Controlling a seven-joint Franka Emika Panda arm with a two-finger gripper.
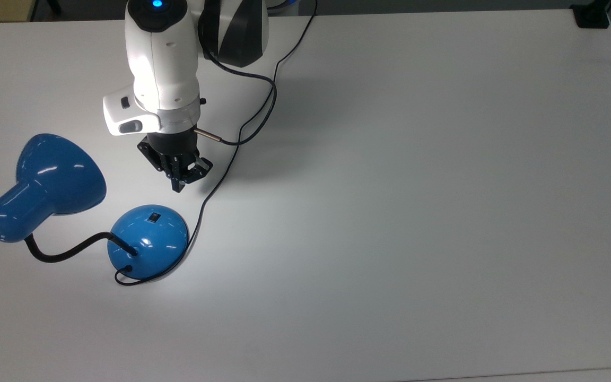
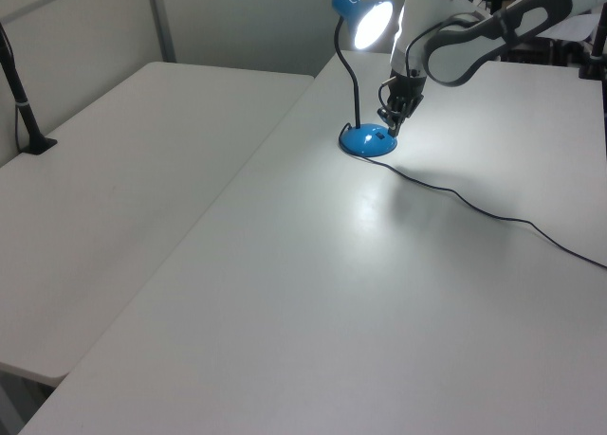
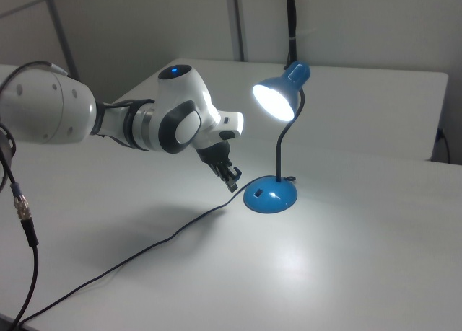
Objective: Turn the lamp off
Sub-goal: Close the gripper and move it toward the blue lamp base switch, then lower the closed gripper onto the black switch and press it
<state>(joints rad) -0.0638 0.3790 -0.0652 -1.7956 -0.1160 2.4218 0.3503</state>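
The lamp is lit: its blue shade (image 1: 45, 183) glows in the left view (image 2: 365, 20) and the right view (image 3: 278, 96). A black gooseneck (image 1: 67, 253) joins the shade to the round blue base (image 1: 149, 240). A small black rocker switch (image 1: 153, 217) sits on top of the base. My gripper (image 1: 177, 187) hangs shut just above and behind the base, fingertips pointing down toward the switch, a short gap from it. The right view has the gripper (image 3: 232, 185) just left of the base (image 3: 271, 195).
The lamp's thin black cord (image 1: 215, 188) runs from the base across the white table (image 1: 417, 212) toward the far edge, passing close beside the gripper. A black clamp (image 1: 591, 16) sits at the top view's far right corner. A second white table (image 2: 114, 170) adjoins in the left view.
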